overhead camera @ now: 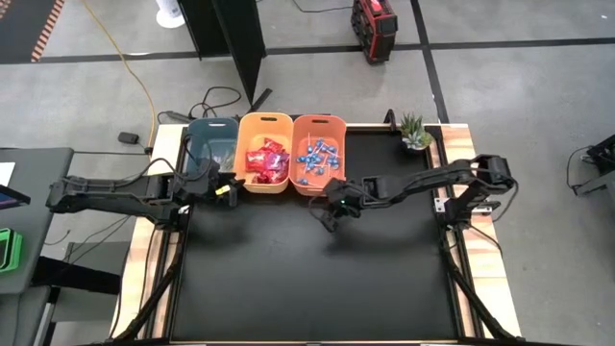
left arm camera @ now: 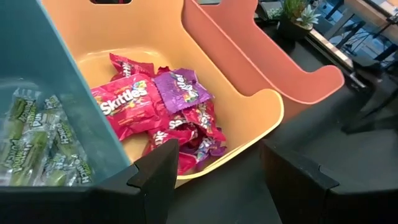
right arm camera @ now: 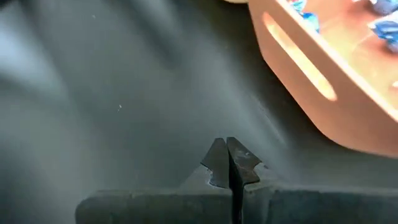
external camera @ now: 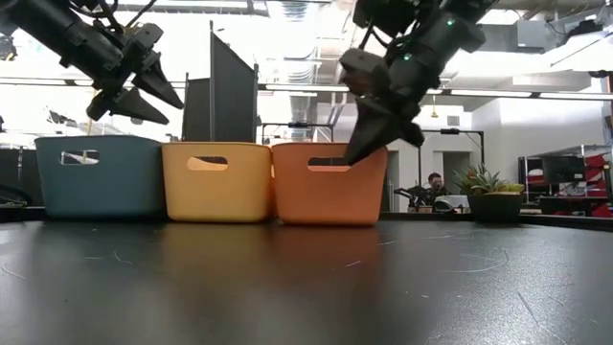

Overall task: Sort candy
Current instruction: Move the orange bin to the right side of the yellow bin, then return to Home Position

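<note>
Three bins along bench's far edge. Red packets (left arm camera: 134, 102) reading "Skittles" in yellow bin (left arm camera: 249, 109); lollipops (overhead camera: 320, 159) in orange bin (overhead camera: 300, 125). Left gripper (left arm camera: 214, 180) jaws spread, empty, by yellow bin's near rim. Right gripper (right arm camera: 229, 163) jaws pressed together, empty, above bench (overhead camera: 307, 279) beside orange bin.

Three bins (overhead camera: 264, 130), potted plant (overhead camera: 415, 132)

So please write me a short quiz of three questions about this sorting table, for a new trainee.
1. True or false: the right gripper has its fingers shut.
2. Which bin holds the red Skittles packets? A) blue bin B) yellow bin C) orange bin
3. Fill in: the blue lollipops lie in the ____ bin.

Key: 1 true; 2 B; 3 orange.
</note>
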